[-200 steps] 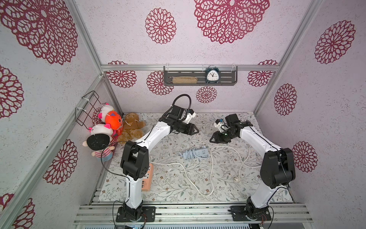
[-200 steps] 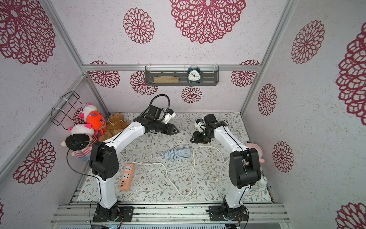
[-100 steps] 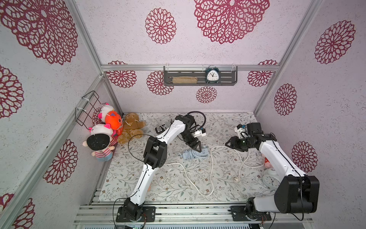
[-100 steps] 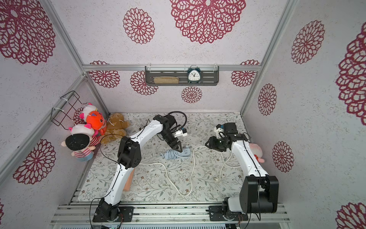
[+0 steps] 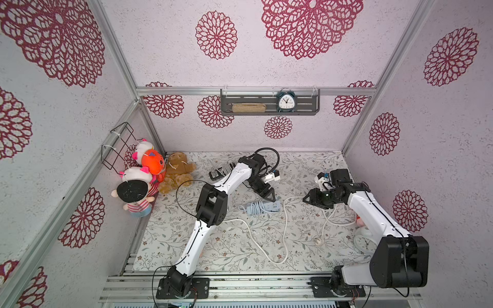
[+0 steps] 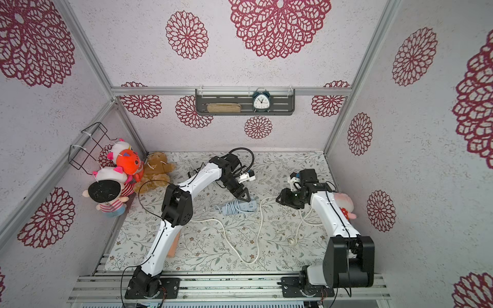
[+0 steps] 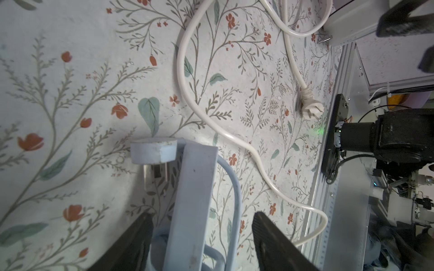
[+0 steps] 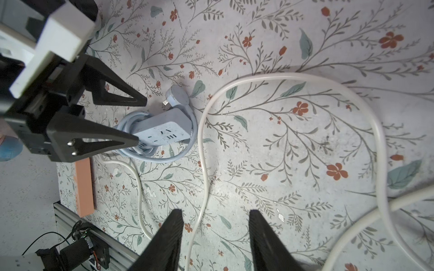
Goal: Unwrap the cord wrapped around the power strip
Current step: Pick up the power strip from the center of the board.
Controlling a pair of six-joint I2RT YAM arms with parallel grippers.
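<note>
Newly swung in, the released left tool (image 5: pixel 269 198) is straddling the light-looking power strip (image 5: pixel 269 206), whose limp cord (image 5: pixel 253 208) invites grasping at the plug (image 7: pixel 152 152).

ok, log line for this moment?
left gripper open over power strip | cord wrapped around it | right gripper open, empty
</note>
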